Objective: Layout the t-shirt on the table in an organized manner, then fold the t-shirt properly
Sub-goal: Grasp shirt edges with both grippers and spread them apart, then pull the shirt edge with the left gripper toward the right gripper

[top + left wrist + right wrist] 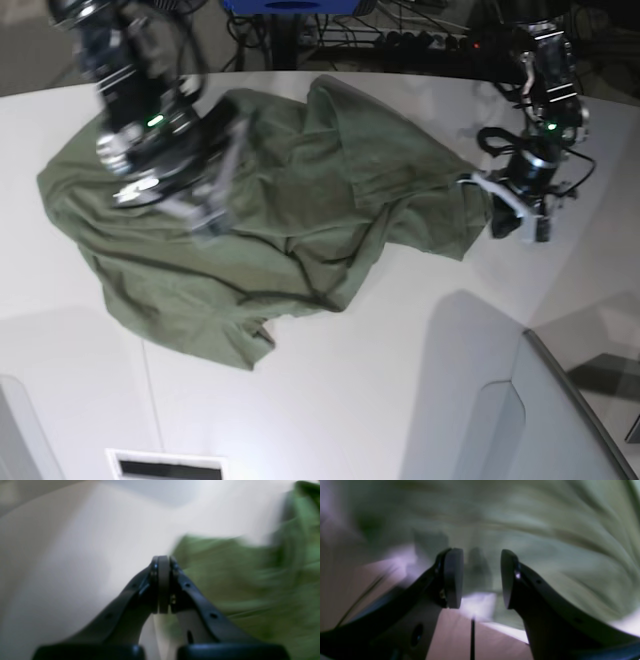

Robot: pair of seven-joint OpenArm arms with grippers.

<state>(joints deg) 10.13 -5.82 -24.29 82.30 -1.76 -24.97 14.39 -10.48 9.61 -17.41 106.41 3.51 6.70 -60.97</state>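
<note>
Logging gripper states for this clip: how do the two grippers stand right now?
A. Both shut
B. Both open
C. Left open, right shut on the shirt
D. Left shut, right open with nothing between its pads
D: the left gripper has its pads pressed together beside the t-shirt, while the right gripper shows a clear gap with no cloth pinched.

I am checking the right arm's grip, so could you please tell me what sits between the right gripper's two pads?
Nothing is pinched: in the right wrist view the right gripper stands open, its pads apart, with only the blurred t-shirt behind the gap.
</note>
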